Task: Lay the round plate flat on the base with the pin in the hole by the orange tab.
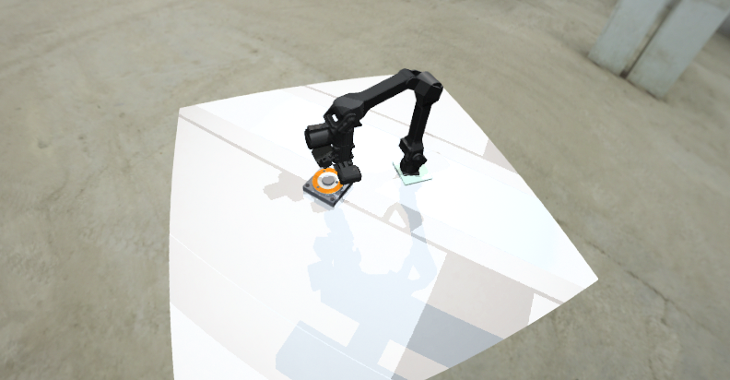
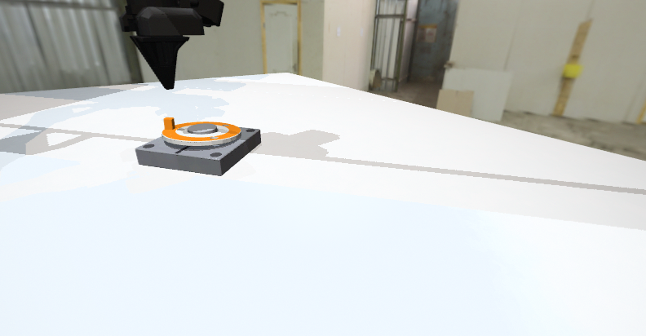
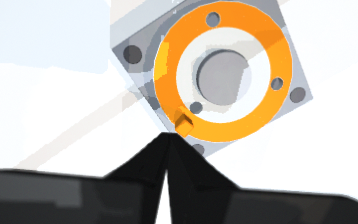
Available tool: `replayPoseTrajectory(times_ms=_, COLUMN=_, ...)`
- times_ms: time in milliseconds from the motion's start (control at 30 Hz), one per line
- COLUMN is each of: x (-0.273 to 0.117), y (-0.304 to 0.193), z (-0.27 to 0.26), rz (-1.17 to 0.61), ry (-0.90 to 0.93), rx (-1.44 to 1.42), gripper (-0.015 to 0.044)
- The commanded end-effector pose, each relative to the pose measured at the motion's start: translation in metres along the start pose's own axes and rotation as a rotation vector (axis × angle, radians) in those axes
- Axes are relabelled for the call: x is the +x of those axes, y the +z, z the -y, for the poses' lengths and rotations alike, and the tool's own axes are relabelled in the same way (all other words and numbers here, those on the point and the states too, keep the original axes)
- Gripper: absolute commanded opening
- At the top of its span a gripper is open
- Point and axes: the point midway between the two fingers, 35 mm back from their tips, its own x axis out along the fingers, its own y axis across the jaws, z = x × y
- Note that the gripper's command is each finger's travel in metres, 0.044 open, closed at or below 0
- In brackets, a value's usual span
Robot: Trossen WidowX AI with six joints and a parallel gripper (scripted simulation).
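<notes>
The jaws are pressed together on nothing, and in the top view the gripper [image 1: 341, 169] hangs at the far-right edge of the round plate [image 1: 327, 180] on its grey base [image 1: 326, 198]. The exterior view shows the tip well above the orange tab [image 2: 169, 123], the plate slightly tilted — a descent off line could jam it harder on the pin. In the wrist view the tab [image 3: 184, 123] sits just ahead of the fingertips, beside a hole [image 3: 196, 107]. The glossy white table [image 2: 406, 243] stands in a bare concrete shed.

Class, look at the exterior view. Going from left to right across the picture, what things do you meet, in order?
Closed pincer hanging above the table → orange tab → round orange plate on the grey base → pale door → white board → yellow ball.
</notes>
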Motion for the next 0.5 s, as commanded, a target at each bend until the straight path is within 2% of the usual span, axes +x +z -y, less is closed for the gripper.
replayPoseTrajectory(times_ms=0, x=0.001, y=-0.002, z=-0.004, rz=-0.013, ry=0.006, rx=0.012, gripper=0.0)
replayPoseTrajectory(times_ms=333, x=0.043, y=-0.003, z=-0.004, rz=-0.014, ry=0.006, rx=0.012, gripper=0.0)
replayPoseTrajectory(times_ms=467, x=0.046, y=-0.003, z=-0.004, rz=-0.014, ry=0.006, rx=0.012, gripper=0.0)
